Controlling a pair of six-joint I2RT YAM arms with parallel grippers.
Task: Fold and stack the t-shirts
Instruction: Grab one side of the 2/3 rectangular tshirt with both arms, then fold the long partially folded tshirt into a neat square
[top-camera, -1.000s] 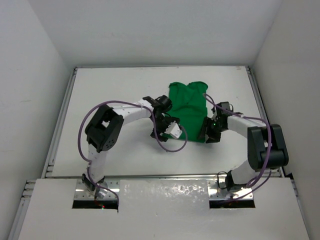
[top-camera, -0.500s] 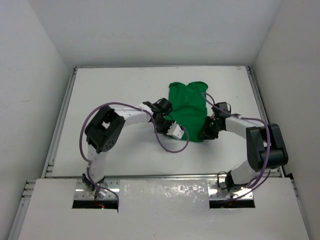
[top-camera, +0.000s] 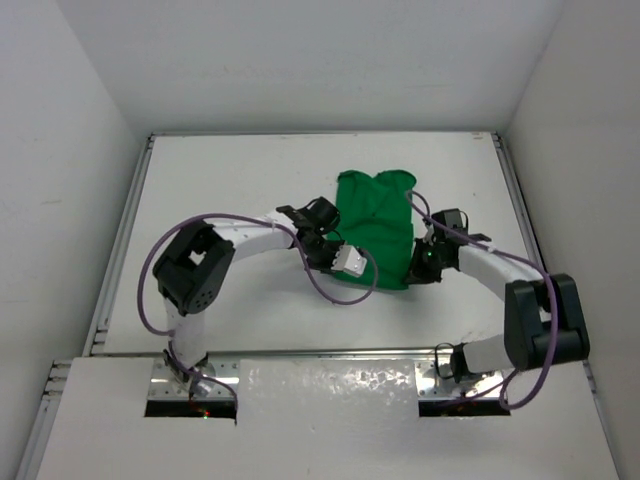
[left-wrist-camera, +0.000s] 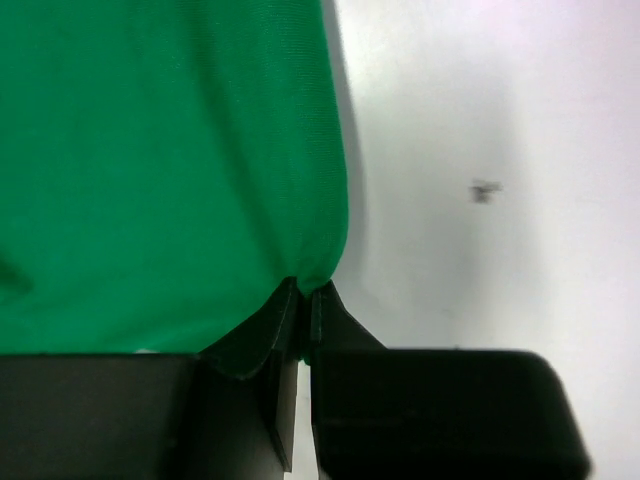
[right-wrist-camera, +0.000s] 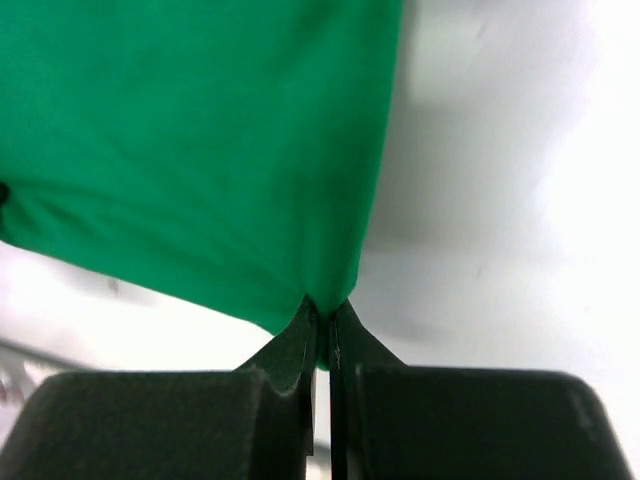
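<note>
Shirt (top-camera: 378, 222) lies flat, centre-right of table (top-camera: 230, 170), narrow, looks part-folded. Left gripper (left-wrist-camera: 303, 297) pinches cloth at left edge. Right gripper (right-wrist-camera: 325, 312) clamped on near-right corner. Matched pinches, probably so both sides lift evenly for next fold.

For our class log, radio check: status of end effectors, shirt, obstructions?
Both shut on green t-shirt: left end effector at near left corner, right end effector at near right. Shirt on table. Nothing in the way.
</note>
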